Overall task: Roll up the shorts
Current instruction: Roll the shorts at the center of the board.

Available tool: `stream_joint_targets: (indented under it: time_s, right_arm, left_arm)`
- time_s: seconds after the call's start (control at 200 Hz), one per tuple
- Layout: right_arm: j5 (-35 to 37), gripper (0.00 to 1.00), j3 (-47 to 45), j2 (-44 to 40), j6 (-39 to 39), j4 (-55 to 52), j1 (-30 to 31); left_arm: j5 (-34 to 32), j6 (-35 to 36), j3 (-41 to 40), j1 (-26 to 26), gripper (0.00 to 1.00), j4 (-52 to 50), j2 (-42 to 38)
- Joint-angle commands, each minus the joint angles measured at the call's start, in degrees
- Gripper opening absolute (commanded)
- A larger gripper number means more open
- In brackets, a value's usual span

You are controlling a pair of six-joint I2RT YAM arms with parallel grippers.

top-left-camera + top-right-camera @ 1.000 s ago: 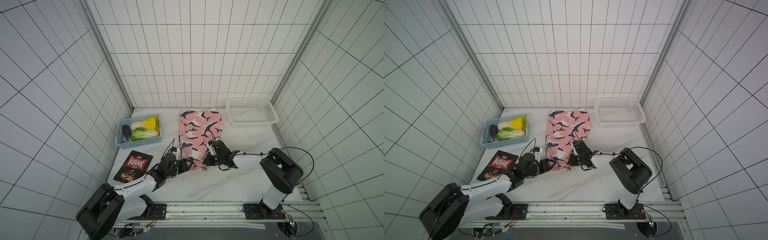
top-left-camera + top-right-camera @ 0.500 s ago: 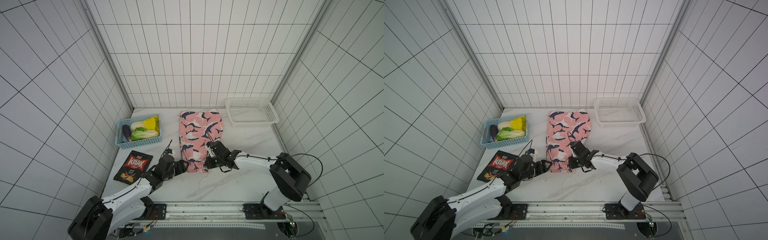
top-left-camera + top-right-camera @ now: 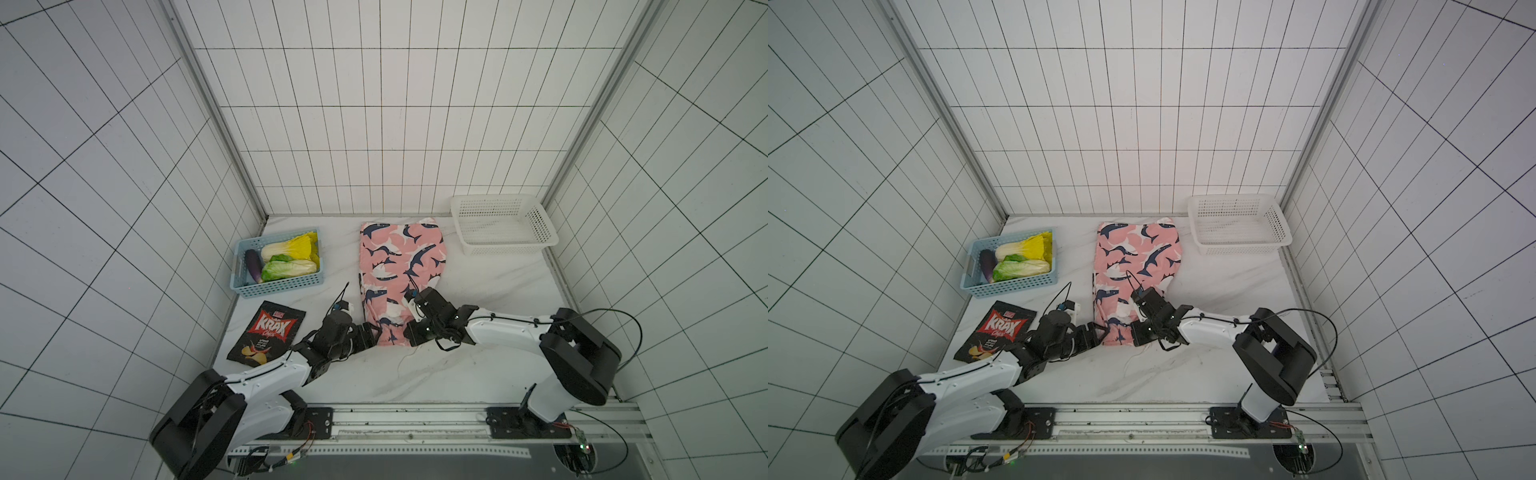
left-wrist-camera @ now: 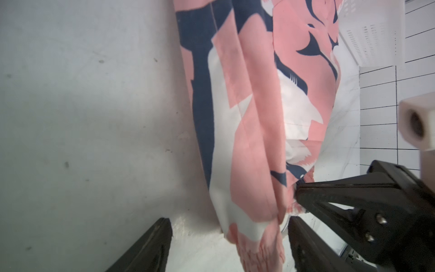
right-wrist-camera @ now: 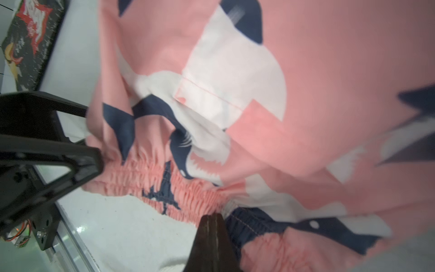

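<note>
1. Well out to the left of the left gripper (image 4: pixel 229 235) lies a black chip bag (image 3: pixel 268 338) lettered "KRAX" in white on red. The small script beneath is too fine to read. Beyond it stands a blue basket (image 3: pixel 282 286) of vegetables.
2. The left gripper's fingers (image 4: pixel 150 245) stand wide apart with a corner of the shorts (image 3: pixel 401 266) loose between them. A second ago they were narrower.
3. The shorts lie flat, stretching away from both grippers, with the gathered waistband at the fingertips.
4. The right gripper (image 5: pixel 213 226) is pinched closed on the waistband, as before.
5. Beyond it to the right, well apart, sits a white basket (image 3: pixel 505 249).
</note>
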Motion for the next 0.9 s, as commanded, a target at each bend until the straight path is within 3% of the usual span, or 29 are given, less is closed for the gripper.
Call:
stream_joint_targets:
  time_s: [0.0,0.24,0.5,0.745,0.895]
  right_arm:
    - [-0.51,0.0,-5.58,1.09,3.02,5.79,-2.01]
    - [-6.09,0.0,-13.64,7.81,10.72,22.24,-6.76]
    - [-7.74,0.0,-13.82,9.44,11.34,25.79,-8.23]
    - [-8.6,0.0,-12.43,11.04,11.54,26.5,-8.2]
    - [-9.52,0.0,-11.89,12.01,11.76,27.1,-8.18]
  left_arm:
    - [3.55,0.67,0.0,0.04,0.83,4.47,3.23]
    - [6.58,1.24,2.36,0.03,0.85,6.82,10.66]
    - [13.41,0.62,3.76,2.02,0.84,15.63,21.64]
    - [13.22,-2.22,-1.66,2.5,0.79,30.48,18.55]
    - [13.44,-1.43,-1.86,1.98,0.81,32.73,17.66]
